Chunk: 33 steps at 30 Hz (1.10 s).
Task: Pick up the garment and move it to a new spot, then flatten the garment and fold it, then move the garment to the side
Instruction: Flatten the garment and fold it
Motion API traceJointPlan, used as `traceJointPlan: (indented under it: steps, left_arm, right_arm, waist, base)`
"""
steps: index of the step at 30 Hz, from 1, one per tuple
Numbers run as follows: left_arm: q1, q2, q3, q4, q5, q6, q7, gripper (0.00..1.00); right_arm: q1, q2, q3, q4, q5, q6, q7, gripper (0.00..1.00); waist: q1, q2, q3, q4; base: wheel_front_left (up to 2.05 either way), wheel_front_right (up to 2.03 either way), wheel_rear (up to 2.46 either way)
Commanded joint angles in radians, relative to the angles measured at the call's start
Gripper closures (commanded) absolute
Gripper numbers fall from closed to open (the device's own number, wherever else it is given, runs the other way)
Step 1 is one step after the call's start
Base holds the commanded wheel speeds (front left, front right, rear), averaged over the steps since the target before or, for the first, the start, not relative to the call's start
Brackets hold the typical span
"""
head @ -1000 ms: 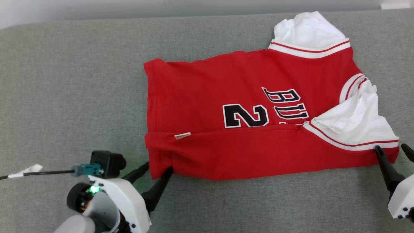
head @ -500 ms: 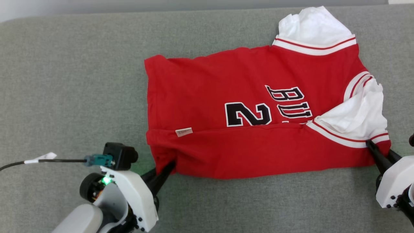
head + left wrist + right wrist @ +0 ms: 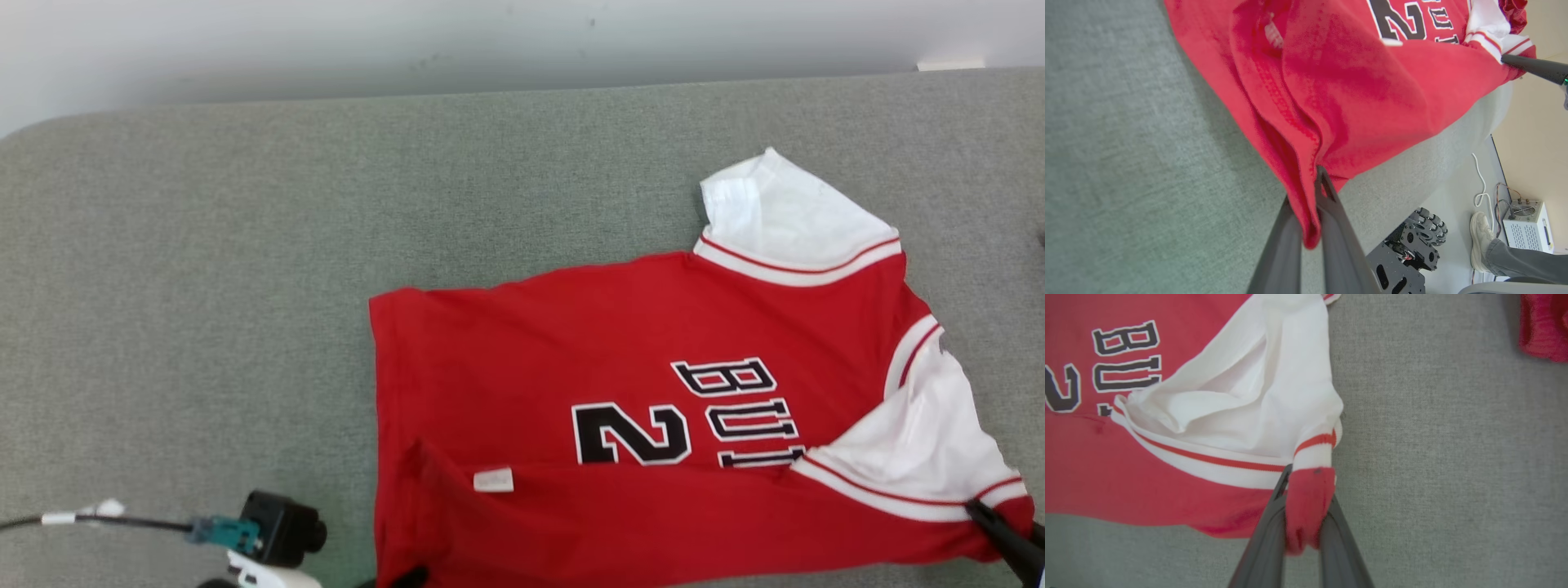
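The garment [image 3: 637, 425] is a red jersey with white sleeves and black lettering, spread on the grey cushioned surface with its near strip folded over. My left gripper [image 3: 1304, 185] is shut on the garment's [image 3: 1355, 81] near left hem corner, and the cloth rises in folds from the fingers. At the head view's bottom edge, a tip of the left gripper [image 3: 412, 576] peeks out under the hem. My right gripper [image 3: 1308, 486] is shut on the red corner below the white sleeve [image 3: 1241, 396]. The right gripper [image 3: 1008, 539] sits at the head view's lower right.
The grey cushioned surface [image 3: 204, 286] runs back to a pale wall [image 3: 408, 41]. The left wrist view shows the surface's rounded front edge, my wheeled base [image 3: 1412, 245], a person's shoe [image 3: 1480, 241] and a white box [image 3: 1527, 224] on the floor. Another red cloth [image 3: 1545, 326] lies far right.
Both grippers have gone from open to shut on the garment's near corners. The head camera has tilted up and the grippers have pulled the garment nearer, so the garment and both arms sit lower in view.
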Motion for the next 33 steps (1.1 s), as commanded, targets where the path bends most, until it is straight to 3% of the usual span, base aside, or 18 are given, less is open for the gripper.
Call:
traceJointPlan:
  steps: [1,2,3,4,5,6,12,17,20,26,33]
  left_arm:
    - [0.025,0.003,0.002,-0.007,-0.008,0.009,-0.010,1.00]
    - [0.041,0.000,0.001,-0.013,-0.009,0.016,-0.016,1.00]
    - [0.053,-0.003,-0.001,-0.017,-0.008,0.020,-0.021,1.00]
    - [0.062,-0.005,-0.003,-0.020,-0.005,0.026,-0.028,0.76]
    - [0.067,-0.007,-0.005,-0.023,0.000,0.028,-0.031,0.26]
    - [0.073,-0.009,-0.004,-0.027,0.003,0.034,-0.037,0.00]
    - [0.037,0.019,0.044,-0.075,0.035,0.068,-0.058,0.00]
    - [-0.084,0.012,0.089,-0.082,0.068,0.092,-0.065,0.00]
    - [-0.200,-0.031,0.082,-0.041,0.104,0.091,-0.067,0.00]
    - [-0.388,-0.135,0.018,0.077,0.143,0.046,-0.062,0.00]
    - [-0.529,-0.233,-0.040,0.177,0.167,-0.010,-0.080,0.00]
  right_arm:
    - [0.021,-0.005,-0.011,-0.005,0.007,-0.003,0.001,1.00]
    - [0.036,-0.003,-0.016,-0.008,0.005,-0.003,-0.001,0.84]
    - [0.046,-0.002,-0.017,-0.010,-0.001,-0.003,-0.006,0.60]
    - [0.055,-0.002,-0.016,-0.012,-0.005,-0.003,-0.012,0.00]
    - [0.060,-0.004,-0.016,-0.012,-0.010,-0.003,-0.015,0.00]
    - [0.063,-0.009,-0.018,-0.017,-0.012,-0.003,-0.019,0.00]
    - [-0.013,-0.054,-0.059,-0.087,0.004,-0.003,-0.020,0.00]
    - [-0.197,-0.078,-0.065,-0.092,-0.052,-0.003,-0.016,0.00]
    - [-0.337,-0.078,-0.027,-0.047,-0.106,-0.003,-0.002,0.00]
    - [-0.589,-0.068,0.071,0.106,-0.227,-0.003,0.020,0.00]
    - [-0.754,-0.071,0.145,0.301,-0.311,-0.003,-0.001,0.00]
  waist:
    - [0.0000,0.0000,0.001,-0.001]
    - [0.0000,0.0000,0.002,-0.002]
    - [0.0000,0.0000,0.002,-0.001]
    - [0.0000,0.0000,0.002,0.000]
    - [0.0000,0.0000,0.002,0.002]
    - [0.0000,0.0000,0.002,0.004]
    - [0.0000,0.0000,0.019,0.023]
    - [0.0000,0.0000,0.071,0.056]
    - [0.0000,0.0000,0.114,0.089]
    - [0.0000,0.0000,0.191,0.154]
    - [0.0000,0.0000,0.239,0.216]
  base:
    - [0.00,0.00,0.00]
    - [0.00,0.00,0.00]
    - [0.00,0.00,0.00]
    - [0.00,0.00,0.00]
    - [0.00,0.00,0.00]
    - [0.00,0.00,0.00]
    - [0.00,0.00,0.00]
    - [0.00,0.00,0.00]
    - [0.00,0.00,0.00]
    - [0.00,0.00,0.00]
    - [0.00,0.00,0.00]
